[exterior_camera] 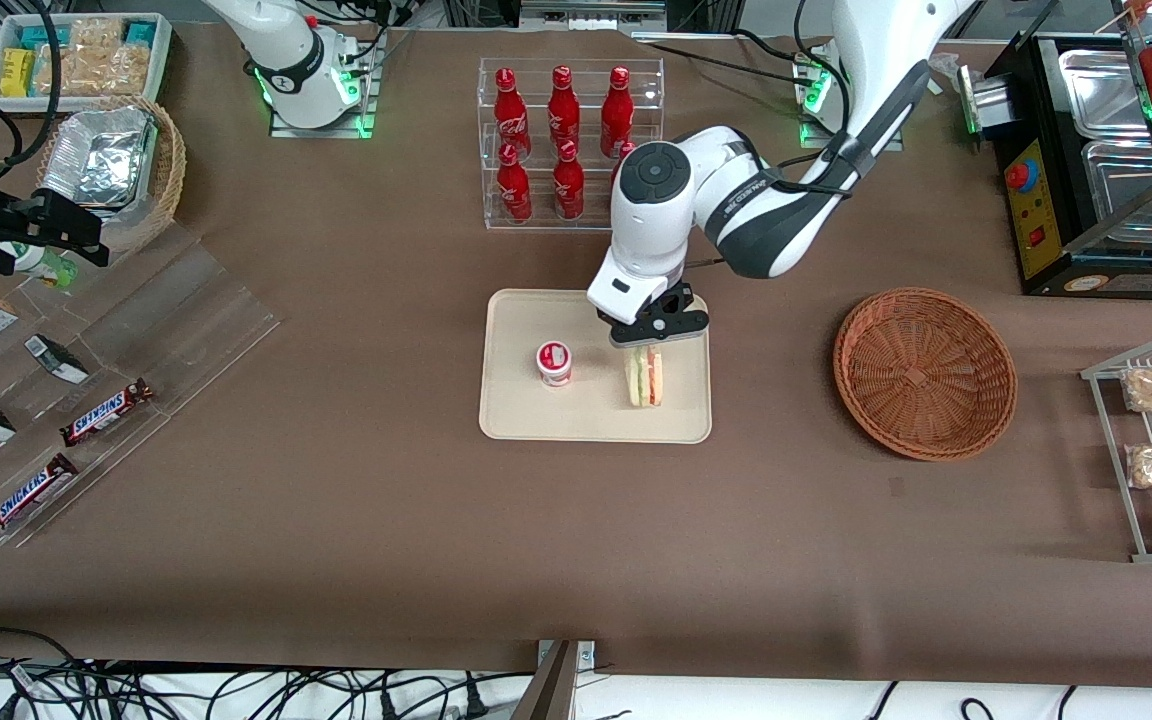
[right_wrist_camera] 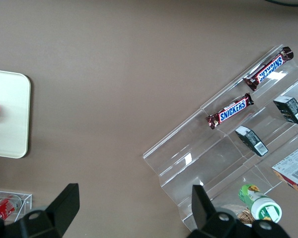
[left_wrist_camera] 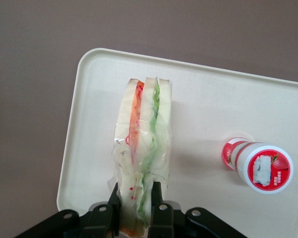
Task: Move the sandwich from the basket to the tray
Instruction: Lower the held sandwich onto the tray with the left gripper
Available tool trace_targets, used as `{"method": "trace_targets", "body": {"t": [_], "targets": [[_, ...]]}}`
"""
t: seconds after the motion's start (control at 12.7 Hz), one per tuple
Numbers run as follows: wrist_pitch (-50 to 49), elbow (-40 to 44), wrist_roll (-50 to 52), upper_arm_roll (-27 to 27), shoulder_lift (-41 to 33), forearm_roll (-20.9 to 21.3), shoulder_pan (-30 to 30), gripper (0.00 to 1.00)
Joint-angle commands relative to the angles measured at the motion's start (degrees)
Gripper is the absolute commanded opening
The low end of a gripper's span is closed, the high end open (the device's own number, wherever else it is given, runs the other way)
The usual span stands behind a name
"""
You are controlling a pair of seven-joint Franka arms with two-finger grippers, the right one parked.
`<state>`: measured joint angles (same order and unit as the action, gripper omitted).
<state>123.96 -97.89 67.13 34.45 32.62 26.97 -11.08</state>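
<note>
Pincer (left_wrist_camera: 136, 210) clamped on sandwich (left_wrist_camera: 141, 148) end | sandwich held above tray (left_wrist_camera: 208, 99) | basket (exterior_camera: 924, 372) well apart

The sandwich (exterior_camera: 644, 377) hangs from the gripper above the tray (exterior_camera: 516, 415), at the tray's end nearer the working arm. The gripper (exterior_camera: 648, 343) is directly above the sandwich, its fingers (left_wrist_camera: 114, 204) pressed to both faces of the wedge. A small cup (exterior_camera: 554, 362) stands on the tray, beside the sandwich toward the parked arm's end and apart from it. The basket (exterior_camera: 924, 372) sits on the table (exterior_camera: 576, 540) well apart from the tray, toward the working arm's end. A bottle rack (exterior_camera: 569, 143) stands farther from the front camera than the tray.
</note>
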Motion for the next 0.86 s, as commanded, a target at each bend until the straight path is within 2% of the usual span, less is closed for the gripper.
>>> {"method": "trace_targets", "body": {"t": [0.0, 0.16, 0.79], "targets": [[-0.04, 1.30, 2.56, -0.18, 2.01, 3.52, -1.40, 0.26], [-0.04, 1.30, 4.14, -0.18, 2.80, 4.93, -1.58, 0.26], [-0.04, 0.94, 4.76, -0.35, 3.51, 5.19, -2.46, 0.26]]}}
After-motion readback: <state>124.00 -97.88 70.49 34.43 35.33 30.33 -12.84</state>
